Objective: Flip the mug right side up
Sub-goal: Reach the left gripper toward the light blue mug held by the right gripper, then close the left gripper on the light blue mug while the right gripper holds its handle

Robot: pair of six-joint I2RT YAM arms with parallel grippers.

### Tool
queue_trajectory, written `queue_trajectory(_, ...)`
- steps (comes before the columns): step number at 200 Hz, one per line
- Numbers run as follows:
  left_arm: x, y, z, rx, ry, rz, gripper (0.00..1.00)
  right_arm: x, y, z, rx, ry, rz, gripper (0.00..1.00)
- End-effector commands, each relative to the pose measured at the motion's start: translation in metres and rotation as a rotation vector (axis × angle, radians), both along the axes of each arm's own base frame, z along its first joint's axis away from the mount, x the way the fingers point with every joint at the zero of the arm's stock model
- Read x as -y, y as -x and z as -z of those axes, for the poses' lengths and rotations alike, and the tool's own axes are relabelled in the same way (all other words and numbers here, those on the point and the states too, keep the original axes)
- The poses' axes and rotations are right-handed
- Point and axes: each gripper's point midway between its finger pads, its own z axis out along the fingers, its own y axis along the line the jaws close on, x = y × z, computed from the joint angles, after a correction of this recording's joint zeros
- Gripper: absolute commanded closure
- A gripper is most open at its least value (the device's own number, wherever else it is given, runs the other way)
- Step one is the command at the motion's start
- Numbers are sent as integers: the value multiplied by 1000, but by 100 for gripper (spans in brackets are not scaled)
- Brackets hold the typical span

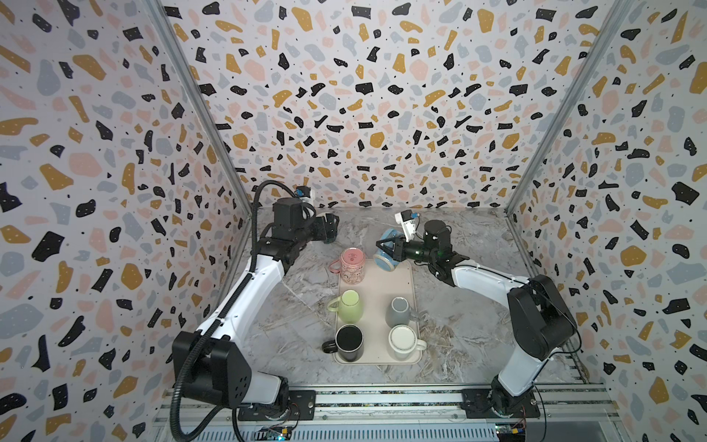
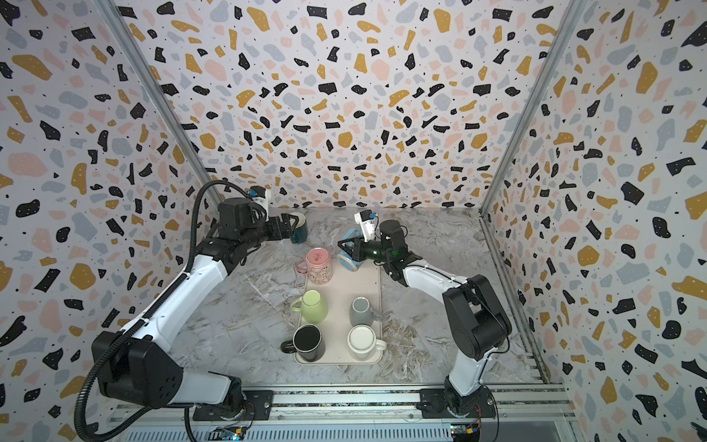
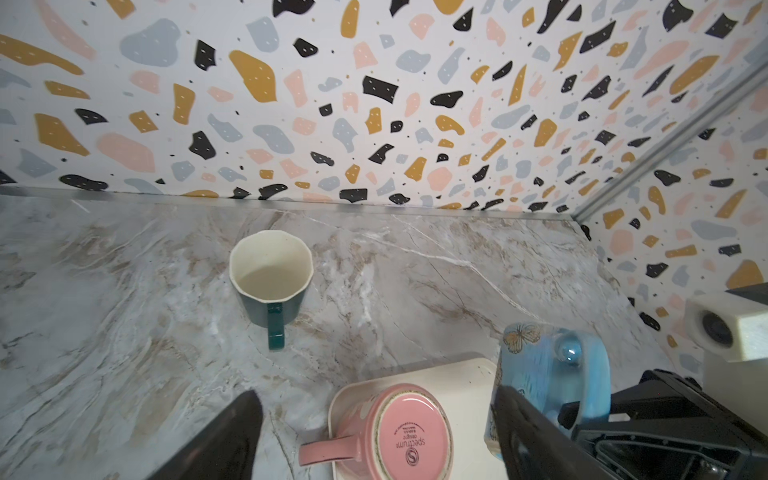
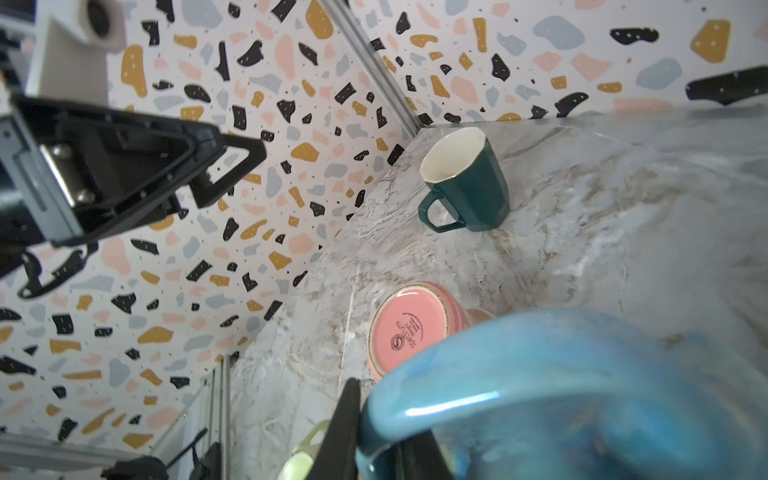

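Observation:
My right gripper (image 1: 382,250) (image 2: 342,247) (image 4: 374,436) is shut on the handle of a light blue mug (image 1: 384,256) (image 2: 350,262) (image 3: 540,374) (image 4: 582,374). It holds the mug tilted over the far right corner of the cream tray (image 1: 382,291) (image 2: 350,287) (image 3: 457,382). A pink mug (image 1: 352,266) (image 2: 318,266) (image 3: 403,436) (image 4: 403,332) stands upside down on the tray's far left corner, base up. My left gripper (image 1: 331,229) (image 2: 294,225) (image 3: 376,399) hovers open and empty above the table, left of both mugs.
A dark green mug (image 2: 300,229) (image 3: 270,278) (image 4: 465,178) stands upright near the back wall, just beyond the left gripper. On the tray also stand a green mug (image 1: 350,306), a grey mug (image 1: 398,312), a black mug (image 1: 349,342) and a white mug (image 1: 403,342).

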Motion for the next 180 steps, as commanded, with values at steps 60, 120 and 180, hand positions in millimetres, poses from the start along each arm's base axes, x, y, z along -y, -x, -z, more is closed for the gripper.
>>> queue_trajectory(60, 56, 47, -16, -71, 68, 388, 21, -16, 55, -66, 587, 243, -166, 100)
queue_trajectory(120, 84, 68, -16, -96, 87, 534, 26, -28, 75, -72, 687, 293, -221, 100)
queue_trajectory(180, 103, 76, -6, -154, 101, 614, 31, -34, 79, -74, 727, 315, -242, 100)
